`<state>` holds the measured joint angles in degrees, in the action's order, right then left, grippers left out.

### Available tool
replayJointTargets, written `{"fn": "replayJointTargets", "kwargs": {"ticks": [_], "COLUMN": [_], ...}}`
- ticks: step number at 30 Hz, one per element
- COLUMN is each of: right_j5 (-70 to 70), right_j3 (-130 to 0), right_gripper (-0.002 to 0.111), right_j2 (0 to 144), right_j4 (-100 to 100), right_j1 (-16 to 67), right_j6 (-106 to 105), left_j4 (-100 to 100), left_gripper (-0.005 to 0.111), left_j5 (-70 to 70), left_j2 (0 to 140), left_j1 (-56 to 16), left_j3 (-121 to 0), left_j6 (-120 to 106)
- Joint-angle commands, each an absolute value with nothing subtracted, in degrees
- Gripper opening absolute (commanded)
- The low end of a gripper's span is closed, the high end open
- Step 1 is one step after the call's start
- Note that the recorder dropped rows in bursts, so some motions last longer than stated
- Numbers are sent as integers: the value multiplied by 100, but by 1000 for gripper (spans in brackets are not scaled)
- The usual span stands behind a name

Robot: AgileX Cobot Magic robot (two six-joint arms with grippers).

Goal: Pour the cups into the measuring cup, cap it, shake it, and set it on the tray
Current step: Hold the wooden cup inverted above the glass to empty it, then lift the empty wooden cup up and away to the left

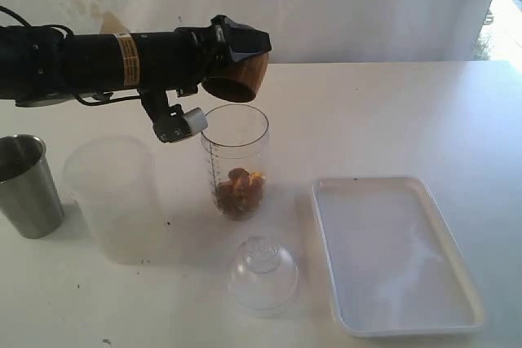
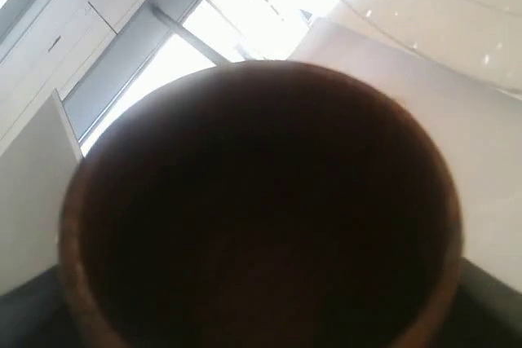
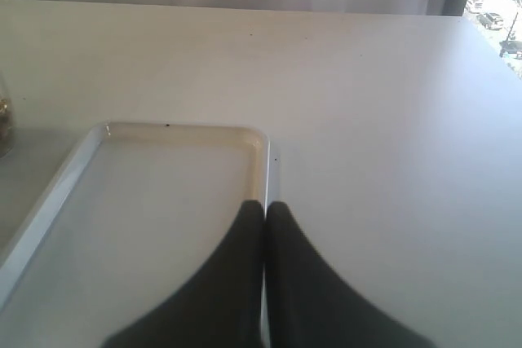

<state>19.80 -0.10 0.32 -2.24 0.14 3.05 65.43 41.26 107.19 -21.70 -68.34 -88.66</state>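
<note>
Just unreadable scale [image 1: 213,174] on measuring cup [image 1: 238,146]

Left arm [image 1: 98,59] level, right jaws together

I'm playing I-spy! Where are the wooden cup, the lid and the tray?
wooden cup [image 1: 242,81], exterior view, its brown side.
lid [image 1: 263,276], exterior view, middle of its dome.
tray [image 1: 391,258], exterior view, its bare floor.

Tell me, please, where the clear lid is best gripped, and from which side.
Grip the lid by the small ribbed knob on its top, coming straight down from above. It seems to rest rim-down on the table, knob up, and the dome wall is wide, smooth and sloping, so jaws would likely slip there.
</note>
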Motion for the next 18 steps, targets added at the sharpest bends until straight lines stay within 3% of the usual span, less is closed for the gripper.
{"fn": "replayJointTargets", "kwargs": {"ticks": [1, 7, 18], "right_j5": [1964, 1964, 1964], "right_j3": [0, 0, 0], "right_gripper": [0, 0, 0], "right_j2": [0, 0, 0], "right_j4": [-255, -255, -255], "right_j1": [0, 0, 0], "right_j6": [322, 322, 322], "left_j4": [6517, 6517, 6309], "left_gripper": [0, 0, 0], "left_j5": [4245, 4289, 4497], "left_j2": [10669, 10669, 10669], "left_j1": [-2206, -2206, -2206], "left_j3": [-6875, -6875, -6875], "left_j6": [-8874, -8486, -4910]}}
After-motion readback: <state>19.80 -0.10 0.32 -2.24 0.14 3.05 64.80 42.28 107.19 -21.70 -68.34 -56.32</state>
